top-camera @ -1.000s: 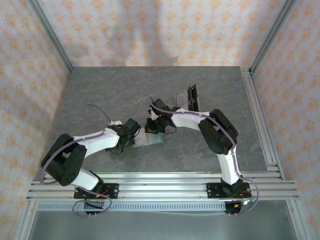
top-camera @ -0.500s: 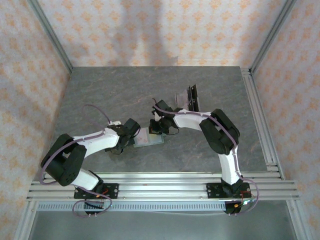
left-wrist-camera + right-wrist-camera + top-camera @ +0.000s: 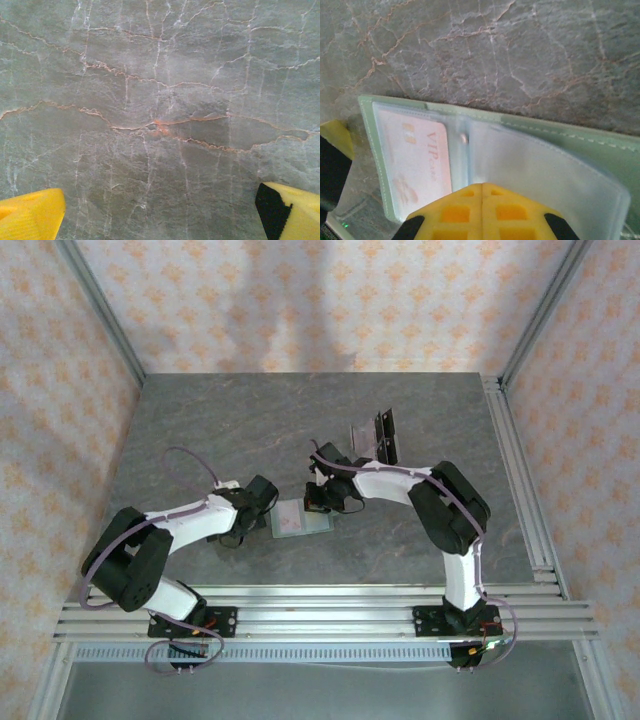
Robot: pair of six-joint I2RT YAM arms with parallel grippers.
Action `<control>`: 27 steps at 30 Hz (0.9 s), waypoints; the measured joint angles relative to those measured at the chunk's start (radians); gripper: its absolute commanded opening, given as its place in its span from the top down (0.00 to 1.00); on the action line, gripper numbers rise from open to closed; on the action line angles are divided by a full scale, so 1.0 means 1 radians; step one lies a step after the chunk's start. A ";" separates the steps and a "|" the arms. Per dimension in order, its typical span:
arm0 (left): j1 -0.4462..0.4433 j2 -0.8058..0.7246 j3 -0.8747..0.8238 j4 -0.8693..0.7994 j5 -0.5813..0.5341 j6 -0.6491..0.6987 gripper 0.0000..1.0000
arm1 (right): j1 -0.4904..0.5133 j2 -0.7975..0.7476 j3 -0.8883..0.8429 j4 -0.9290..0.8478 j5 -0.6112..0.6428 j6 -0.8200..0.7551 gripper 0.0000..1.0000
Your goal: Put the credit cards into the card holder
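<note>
Now the counter (image 3: 200, 430) carries the card holder (image 3: 300, 521) flat, open, btwn both arms. Left gripper (image 3: 160, 215) has backed off, jaws apart; right gripper (image 3: 482, 195), jaws together, over its sleeve. VIP card (image 3: 417, 160) is in; other credit cards (image 3: 383, 435) wait behind.

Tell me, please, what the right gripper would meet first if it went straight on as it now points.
Most likely the open card holder: the shut right gripper points at its clear inner sleeve, just right of the pale card.
</note>
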 measured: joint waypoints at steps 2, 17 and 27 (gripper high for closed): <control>0.000 0.001 0.000 0.003 0.002 0.004 0.00 | 0.003 -0.009 0.000 -0.007 0.000 0.000 1.00; 0.000 0.029 0.006 0.029 0.013 0.037 0.00 | 0.047 -0.013 0.006 -0.026 0.000 0.000 1.00; -0.001 0.049 0.018 0.030 0.017 0.045 0.01 | 0.060 0.022 0.016 -0.026 -0.002 0.000 1.00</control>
